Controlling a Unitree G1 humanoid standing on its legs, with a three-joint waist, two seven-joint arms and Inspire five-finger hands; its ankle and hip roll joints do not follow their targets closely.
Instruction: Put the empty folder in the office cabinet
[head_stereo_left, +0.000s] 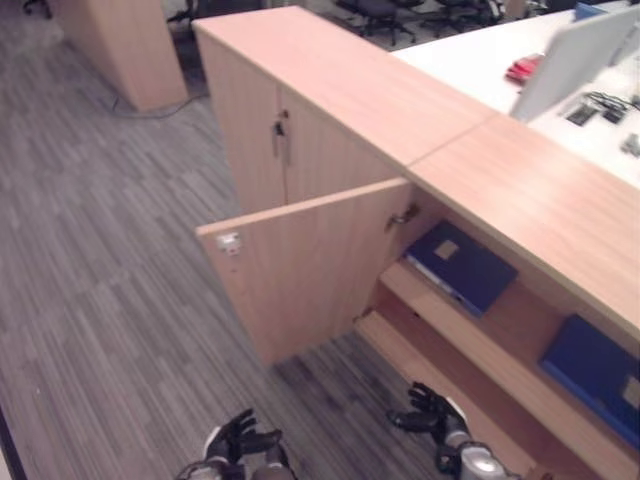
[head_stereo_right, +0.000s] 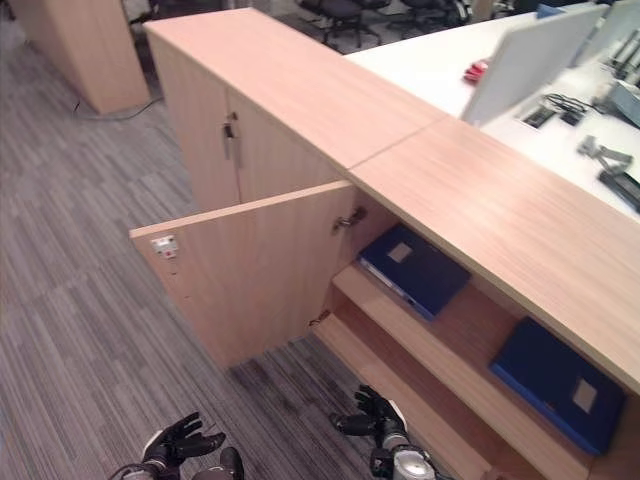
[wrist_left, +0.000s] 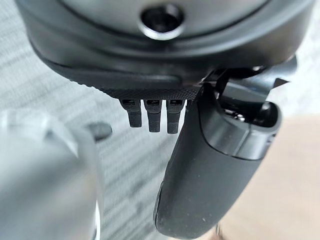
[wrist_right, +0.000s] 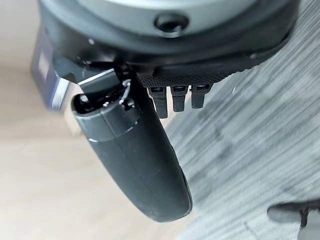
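1. Below the wooden office cabinet (head_stereo_left: 340, 90), in the left eye view, we see its door (head_stereo_left: 300, 270) swung wide open over the grey carpet floor (head_stereo_left: 100, 300). On the upper shelf (head_stereo_left: 470, 335) a blue folder (head_stereo_left: 462, 265) lies flat, and a second blue folder (head_stereo_left: 595, 375) sits further to the right, well apart from the first. Our left hand (head_stereo_left: 238, 440) and right hand (head_stereo_left: 432, 415) hang low near the bottom edge, both holding nothing, fingers loosely spread.
2. Across the right eye view we find the same scene: the first folder just inside the opening beside the door hinge, the other deeper along the shelf. Behind the cabinet a white table (head_stereo_right: 450, 60) carries a monitor (head_stereo_right: 525, 60) and a small red object (head_stereo_right: 476, 70).
3. Along the left wrist view our left hand's thumb (wrist_left: 210, 170) stands out over carpet, fingers (wrist_left: 152, 115) straight and clear of anything.
4. Past the right wrist view's thumb (wrist_right: 135, 160) we see wood and carpet; the fingers (wrist_right: 179, 97) are relaxed and touch nothing.
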